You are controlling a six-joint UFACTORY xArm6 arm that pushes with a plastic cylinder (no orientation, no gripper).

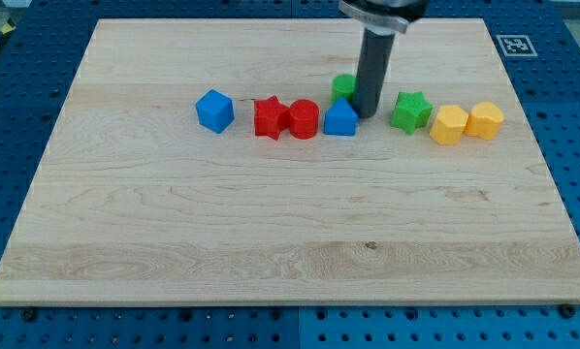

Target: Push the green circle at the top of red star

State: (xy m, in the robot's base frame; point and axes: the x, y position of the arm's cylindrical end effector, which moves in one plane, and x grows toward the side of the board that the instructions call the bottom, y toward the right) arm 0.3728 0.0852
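Note:
The green circle [343, 86] sits near the view's top centre, partly hidden behind my rod. The red star [269, 117] lies to its lower left, touching a red round block [304, 119]. My tip [369, 114] rests on the board just right of the green circle, and just right of and above a blue block [340, 118].
A blue cube [214, 111] lies left of the red star. A green star [410, 111] is right of my tip. Two yellow blocks [449, 125] [484, 119] lie further right. The wooden board [271, 233] sits on a blue perforated table.

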